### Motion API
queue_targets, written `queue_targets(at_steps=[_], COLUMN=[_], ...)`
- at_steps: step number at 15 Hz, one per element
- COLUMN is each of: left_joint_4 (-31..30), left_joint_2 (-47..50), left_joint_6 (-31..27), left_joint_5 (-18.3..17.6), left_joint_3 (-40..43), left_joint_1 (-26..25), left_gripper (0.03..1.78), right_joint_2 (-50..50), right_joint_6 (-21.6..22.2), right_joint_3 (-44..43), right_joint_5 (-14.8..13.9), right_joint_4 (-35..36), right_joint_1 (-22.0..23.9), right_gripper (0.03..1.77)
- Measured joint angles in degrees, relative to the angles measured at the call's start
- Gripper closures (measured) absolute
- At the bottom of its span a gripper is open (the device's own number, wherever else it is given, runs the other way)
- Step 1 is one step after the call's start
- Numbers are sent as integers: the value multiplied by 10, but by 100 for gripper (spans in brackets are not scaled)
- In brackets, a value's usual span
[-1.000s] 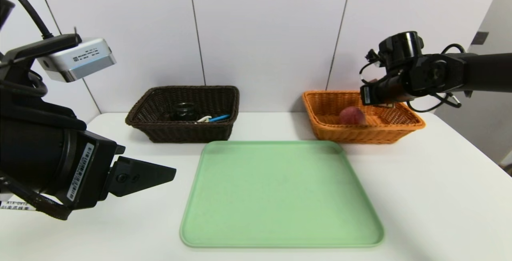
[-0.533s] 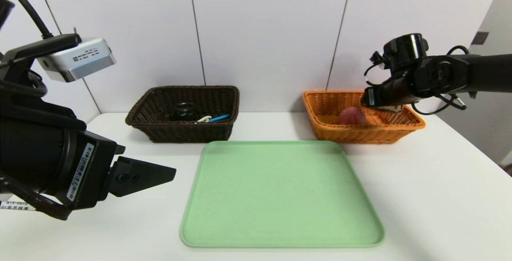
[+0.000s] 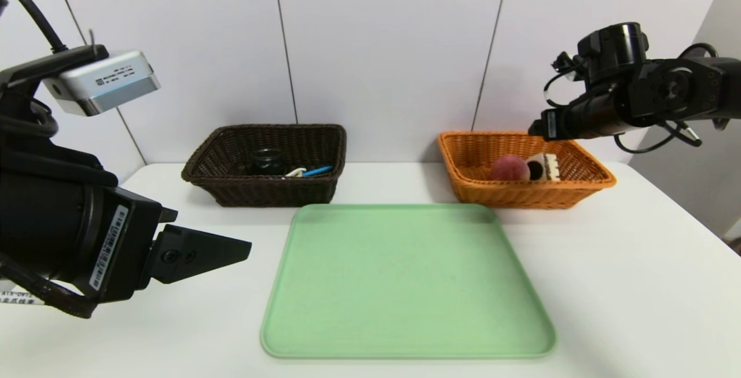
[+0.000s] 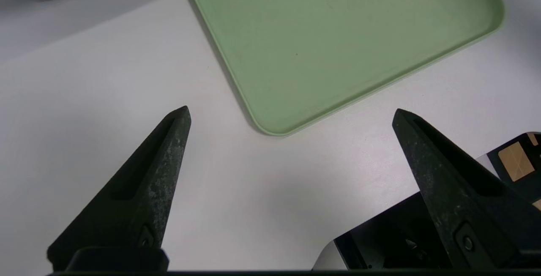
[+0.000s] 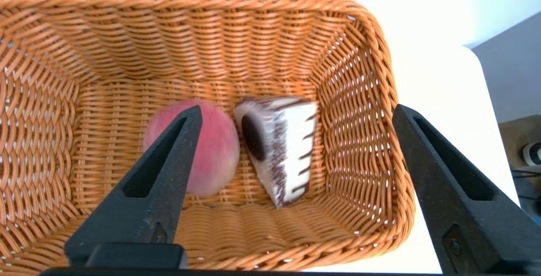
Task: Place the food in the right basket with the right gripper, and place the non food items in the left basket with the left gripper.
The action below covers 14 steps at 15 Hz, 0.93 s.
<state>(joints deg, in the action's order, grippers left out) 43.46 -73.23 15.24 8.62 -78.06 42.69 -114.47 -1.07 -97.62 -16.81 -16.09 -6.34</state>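
Observation:
The pink-red peach (image 3: 509, 168) (image 5: 211, 149) and the chocolate cake wedge (image 3: 544, 167) (image 5: 281, 145) lie side by side on the floor of the light orange right basket (image 3: 524, 197) (image 5: 363, 98). The wedge rests tipped on its side. My right gripper (image 3: 543, 129) (image 5: 296, 111) hangs open above them, holding nothing. In the dark brown left basket (image 3: 272, 193) lie the glass cup (image 3: 266, 161), the white peeler (image 3: 296, 172) and the blue-handled spoon (image 3: 317, 171). My left gripper (image 3: 231, 248) (image 4: 291, 113) hovers open and empty over the table at the near left.
A green tray (image 3: 405, 285) (image 4: 338, 35) lies bare in the middle of the white table (image 3: 625, 285), in front of both baskets. A white panelled wall stands right behind the baskets. The table's right edge runs close to the orange basket.
My right gripper has opened and let the cake wedge drop into the orange basket beside the peach, then risen up and to the right. The left arm barely shifted.

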Motion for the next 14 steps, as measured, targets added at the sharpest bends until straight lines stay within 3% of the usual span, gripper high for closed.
queue_targets(at_steps=[4, 9, 14], left_joint_4=[0, 1, 4], left_joint_2=[18, 81, 166], left_joint_6=[2, 0, -13], left_joint_5=[1, 9, 77], left_joint_3=[1, 27, 80], left_joint_1=[-16, -81, -165], left_gripper=[12, 12, 12], right_joint_2=[39, 148, 326], right_joint_6=[1, 1, 0], right_joint_3=[29, 99, 231], right_joint_5=[6, 26, 23], right_joint_4=[-6, -67, -88], right_joint_1=[-5, -41, -103], right_gripper=[18, 14, 11])
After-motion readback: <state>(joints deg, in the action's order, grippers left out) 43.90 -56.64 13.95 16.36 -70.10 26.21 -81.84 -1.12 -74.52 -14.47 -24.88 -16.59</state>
